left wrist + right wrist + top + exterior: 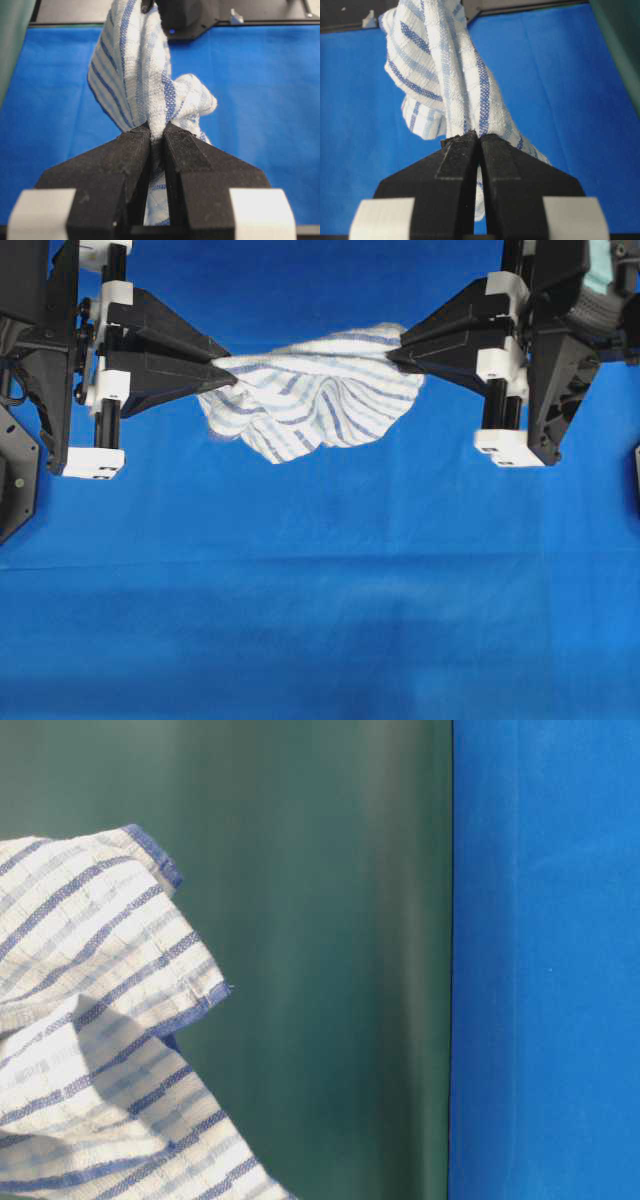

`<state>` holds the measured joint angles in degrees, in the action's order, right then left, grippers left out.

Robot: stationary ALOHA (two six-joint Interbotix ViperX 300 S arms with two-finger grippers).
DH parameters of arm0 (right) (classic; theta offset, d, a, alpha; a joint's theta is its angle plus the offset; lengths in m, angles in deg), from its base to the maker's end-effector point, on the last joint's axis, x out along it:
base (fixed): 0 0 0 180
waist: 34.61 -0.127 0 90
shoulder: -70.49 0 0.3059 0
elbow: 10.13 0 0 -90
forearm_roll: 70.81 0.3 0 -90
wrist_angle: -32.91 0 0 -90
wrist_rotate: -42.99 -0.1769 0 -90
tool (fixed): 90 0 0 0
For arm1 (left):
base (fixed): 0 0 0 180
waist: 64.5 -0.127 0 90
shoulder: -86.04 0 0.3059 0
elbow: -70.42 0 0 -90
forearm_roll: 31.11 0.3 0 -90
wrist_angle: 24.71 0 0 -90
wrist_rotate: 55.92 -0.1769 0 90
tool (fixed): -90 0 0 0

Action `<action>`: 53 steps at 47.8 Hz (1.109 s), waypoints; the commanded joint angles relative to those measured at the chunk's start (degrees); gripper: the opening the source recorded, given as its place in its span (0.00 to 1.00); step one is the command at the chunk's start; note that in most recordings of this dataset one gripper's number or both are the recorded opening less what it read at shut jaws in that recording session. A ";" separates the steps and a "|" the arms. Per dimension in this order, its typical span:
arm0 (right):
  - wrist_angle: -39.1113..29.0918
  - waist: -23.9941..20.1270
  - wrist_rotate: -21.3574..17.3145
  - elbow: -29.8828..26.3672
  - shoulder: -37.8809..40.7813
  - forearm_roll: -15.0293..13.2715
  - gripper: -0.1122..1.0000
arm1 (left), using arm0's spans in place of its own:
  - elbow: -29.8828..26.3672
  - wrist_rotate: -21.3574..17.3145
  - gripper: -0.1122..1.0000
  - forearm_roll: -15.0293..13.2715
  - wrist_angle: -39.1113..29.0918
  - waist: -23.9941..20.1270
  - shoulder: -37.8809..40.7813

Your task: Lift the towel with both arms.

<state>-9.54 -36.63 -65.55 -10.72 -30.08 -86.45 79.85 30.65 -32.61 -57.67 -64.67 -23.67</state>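
The towel (315, 395), white with thin blue-grey stripes and a blue hem, hangs stretched between both arms above the blue table cloth. My left gripper (228, 373) is shut on its left end, and the left wrist view shows cloth pinched between the tips of that left gripper (157, 131). My right gripper (395, 348) is shut on the right end; in the right wrist view the towel (445, 75) runs away from the closed right gripper (479, 135). The middle sags in folds. From table level, the towel (90, 1020) fills the lower left, off the surface.
The blue table cloth (320, 620) covers the whole surface below. A dark green wall (330, 920) stands behind at table level. Black arm frames (30, 390) and brackets stand at both upper corners of the overhead view.
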 commanded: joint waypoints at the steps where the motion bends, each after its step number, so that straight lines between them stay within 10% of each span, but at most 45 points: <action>1: -0.35 0.00 0.09 -0.88 -1.41 -0.18 0.12 | -1.23 -0.18 0.14 0.09 0.35 0.18 -1.14; 9: -0.26 -0.09 -0.26 -0.88 -1.67 -0.18 0.18 | -0.88 -0.09 0.19 0.18 0.88 0.18 -1.23; 18: -1.85 0.00 -0.18 -0.62 -1.76 -1.41 0.66 | -0.09 -0.26 0.69 0.18 1.93 0.35 -2.11; 24: -2.90 -0.09 -0.26 -0.62 -1.76 -1.67 0.68 | 0.62 -0.26 0.92 0.18 1.93 0.35 -2.81; 53: 8.53 -4.31 -6.06 16.26 2.90 -1.41 0.68 | 15.56 0.35 0.92 -0.18 18.63 5.63 6.86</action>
<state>-3.39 -40.06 -71.09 4.04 -27.53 -87.86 95.14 31.09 -32.61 -42.29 -60.28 -18.48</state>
